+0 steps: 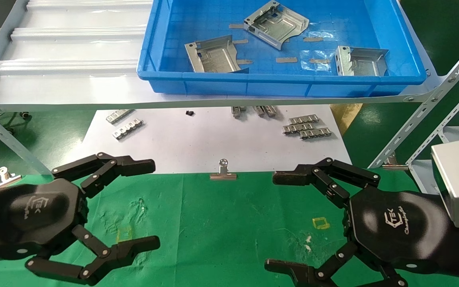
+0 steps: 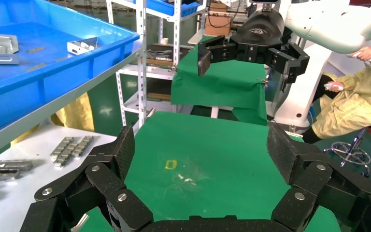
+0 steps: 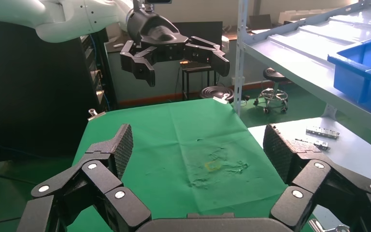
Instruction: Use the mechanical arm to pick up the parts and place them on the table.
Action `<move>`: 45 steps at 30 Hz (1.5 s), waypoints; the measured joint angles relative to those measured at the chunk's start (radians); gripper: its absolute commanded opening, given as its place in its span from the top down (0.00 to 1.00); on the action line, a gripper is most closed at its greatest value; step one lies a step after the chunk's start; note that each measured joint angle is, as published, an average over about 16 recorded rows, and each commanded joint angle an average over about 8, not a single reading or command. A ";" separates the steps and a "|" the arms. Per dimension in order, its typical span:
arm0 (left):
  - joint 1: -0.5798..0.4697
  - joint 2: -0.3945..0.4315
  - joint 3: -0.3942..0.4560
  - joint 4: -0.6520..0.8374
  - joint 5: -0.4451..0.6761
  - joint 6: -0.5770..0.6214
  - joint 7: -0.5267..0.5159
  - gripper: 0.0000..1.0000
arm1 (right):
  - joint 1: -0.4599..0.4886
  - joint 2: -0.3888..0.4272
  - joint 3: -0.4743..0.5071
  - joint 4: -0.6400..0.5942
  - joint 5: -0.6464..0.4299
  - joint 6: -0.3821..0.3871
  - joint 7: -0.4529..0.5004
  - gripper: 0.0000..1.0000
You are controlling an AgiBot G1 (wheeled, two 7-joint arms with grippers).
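Note:
Three silver sheet-metal parts lie in a blue tray on the shelf: one at the left (image 1: 213,55), one at the back (image 1: 275,24), one at the right (image 1: 361,61). My left gripper (image 1: 153,203) and right gripper (image 1: 271,221) hover high over the green table (image 1: 221,223), facing each other, both open and empty. The left wrist view shows its own spread fingers (image 2: 125,150) over bare green cloth, with the right gripper (image 2: 244,53) beyond. The right wrist view shows its own fingers (image 3: 121,145) apart and the left gripper (image 3: 174,53) farther off.
The blue tray (image 1: 197,85) sits on a pale grey ribbed shelf (image 1: 74,52) above the table's far side. Beneath it a white sheet (image 1: 197,139) carries toothed metal strips (image 1: 305,127). A silver binder clip (image 1: 223,172) sits at the cloth edge. Slanted shelf struts (image 1: 424,107) stand at the right.

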 measured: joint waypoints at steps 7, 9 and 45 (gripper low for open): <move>0.000 0.000 0.000 0.000 0.000 0.000 0.000 0.76 | 0.000 0.000 0.000 0.000 0.000 0.000 0.000 0.00; 0.000 0.000 0.000 0.000 0.000 0.000 0.000 1.00 | 0.000 0.000 0.000 0.000 0.000 0.000 0.000 0.00; 0.000 0.000 0.000 0.000 0.000 0.000 0.000 1.00 | 0.000 0.000 0.000 0.000 0.000 0.000 0.000 0.00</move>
